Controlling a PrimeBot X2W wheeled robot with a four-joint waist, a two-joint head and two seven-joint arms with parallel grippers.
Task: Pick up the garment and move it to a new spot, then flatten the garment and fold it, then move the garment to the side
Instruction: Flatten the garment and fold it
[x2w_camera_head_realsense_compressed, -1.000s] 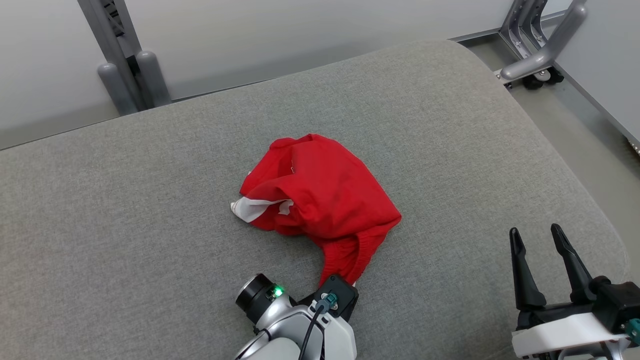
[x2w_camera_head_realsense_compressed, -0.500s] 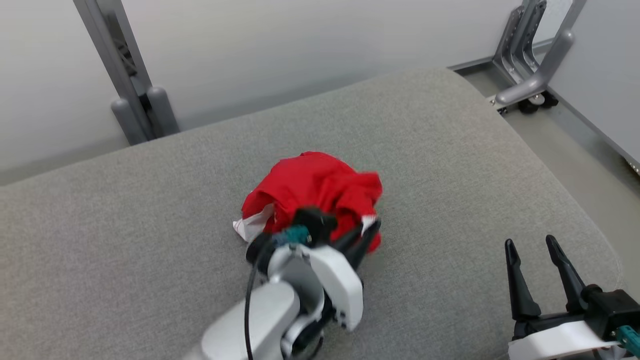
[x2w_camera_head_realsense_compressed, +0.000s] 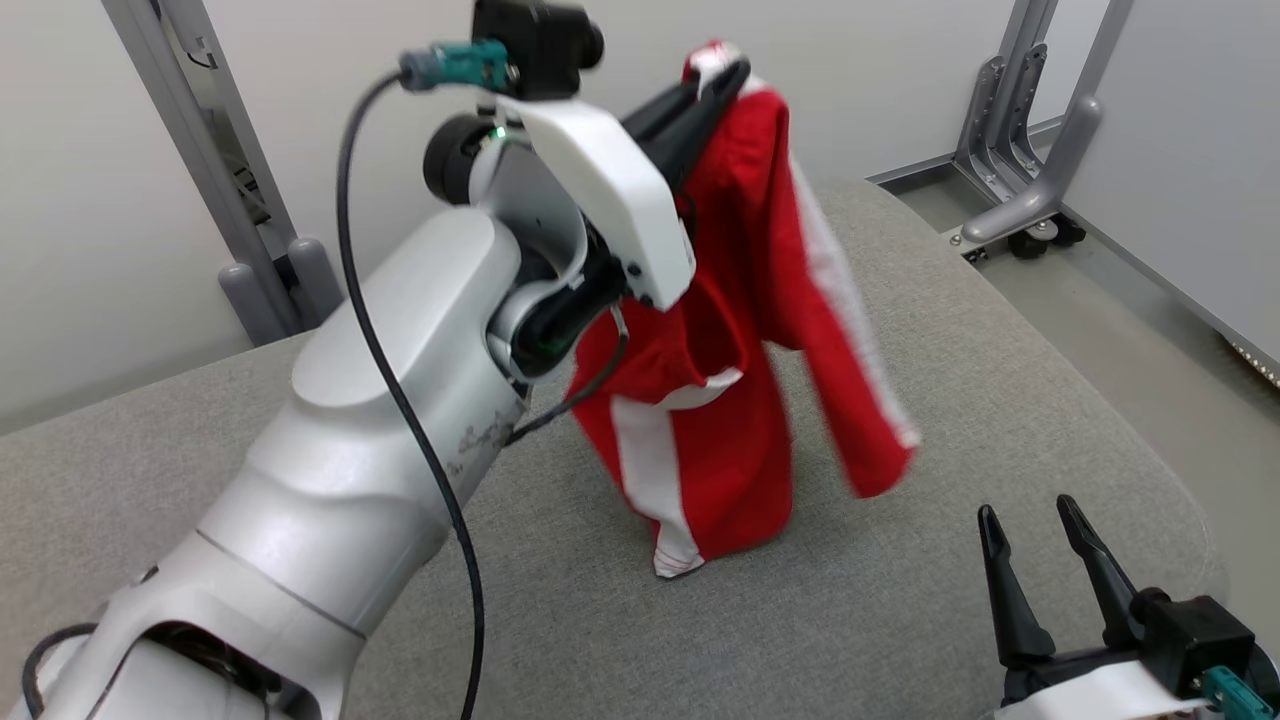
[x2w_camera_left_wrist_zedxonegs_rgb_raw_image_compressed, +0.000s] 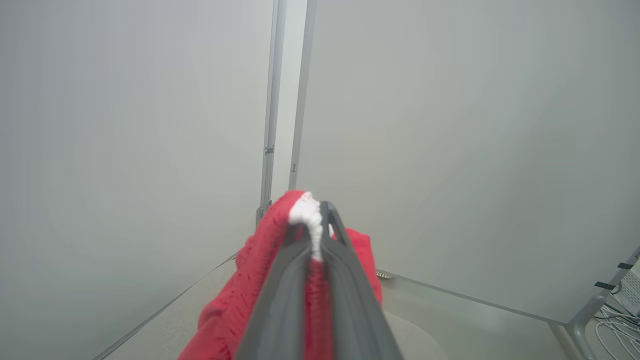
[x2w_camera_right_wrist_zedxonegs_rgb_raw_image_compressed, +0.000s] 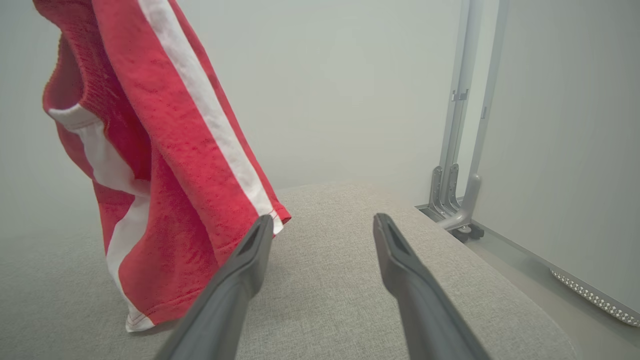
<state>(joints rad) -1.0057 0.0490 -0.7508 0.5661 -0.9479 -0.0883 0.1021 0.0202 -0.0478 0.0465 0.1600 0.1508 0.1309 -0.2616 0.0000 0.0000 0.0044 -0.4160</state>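
Hanging from the left gripper (x2w_camera_head_realsense_compressed: 735, 78), the red garment (x2w_camera_head_realsense_compressed: 740, 300) with white stripes dangled above the middle of the grey fabric-covered tabletop (x2w_camera_head_realsense_compressed: 1010, 360). The left fingers (x2w_camera_left_wrist_zedxonegs_rgb_raw_image_compressed: 350, 300) were pressed fully together on a bunched red-and-white edge at the garment's top, high over the tabletop. In the left wrist view a white bit of cloth was squeezed out at the tips and red cloth spilled down both sides. The garment hung long and rumpled, one part dropping straight toward the tabletop and another flaring toward the tabletop's right side, a bit blurred. Its lowest white-hemmed corner sat right at the tabletop surface; touching or just clear, could not tell. The right gripper (x2w_camera_head_realsense_compressed: 1027, 510) was low over the tabletop's near right corner, its fingers (x2w_camera_right_wrist_zedxonegs_rgb_raw_image_compressed: 405, 280) spread wide with nothing between them, pointing toward the tabletop's far edge. In the right wrist view a striped hem showed past one fingertip, not touching it. The left arm's pale forearm (x2w_camera_head_realsense_compressed: 380, 400) crossed over the near left part of the tabletop, with a black cable (x2w_camera_head_realsense_compressed: 340, 190) looping along it. Grey metal frame legs (x2w_camera_head_realsense_compressed: 1030, 200) stood on the floor (x2w_camera_head_realsense_compressed: 1150, 330) beyond the tabletop's far right corner, and a grey post (x2w_camera_head_realsense_compressed: 190, 130) stood beyond its far left edge. A plain pale wall (x2w_camera_head_realsense_compressed: 880, 70) ran behind the tabletop.
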